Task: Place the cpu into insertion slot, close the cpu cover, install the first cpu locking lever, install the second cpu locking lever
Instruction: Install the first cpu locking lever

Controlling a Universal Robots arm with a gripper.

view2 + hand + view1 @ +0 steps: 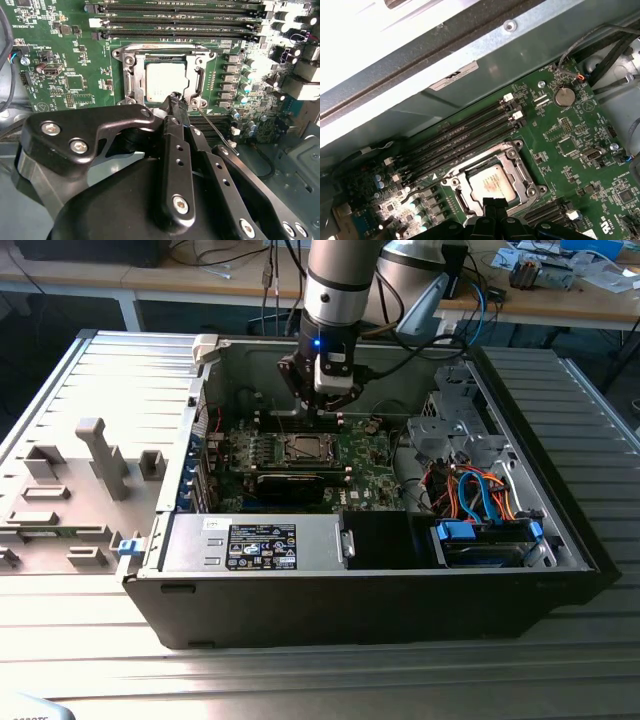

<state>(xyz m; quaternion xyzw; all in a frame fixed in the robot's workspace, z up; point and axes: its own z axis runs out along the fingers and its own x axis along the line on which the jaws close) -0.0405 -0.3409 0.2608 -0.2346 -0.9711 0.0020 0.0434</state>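
Note:
The cpu (303,448) lies flat in the motherboard socket, its dull silver top showing in both wrist views (162,80) (490,182). Around it the silvery cpu cover (134,80) (520,175) lies down as a frame. My gripper (325,410) hangs just above the socket's far edge inside the case. In both wrist views the gripper (175,96) (495,202) is shut, its black tips together at the socket's edge with nothing seen between them. A thin metal locking lever (216,132) slants out from the socket corner beside the tips.
Black memory slots (180,20) run along one side of the socket. A power supply box (265,545) with a black label lies at the case front. Blue and orange cables (480,495) fill the drive bay on the exterior view's right. Grey fixtures (100,455) stand outside on the left.

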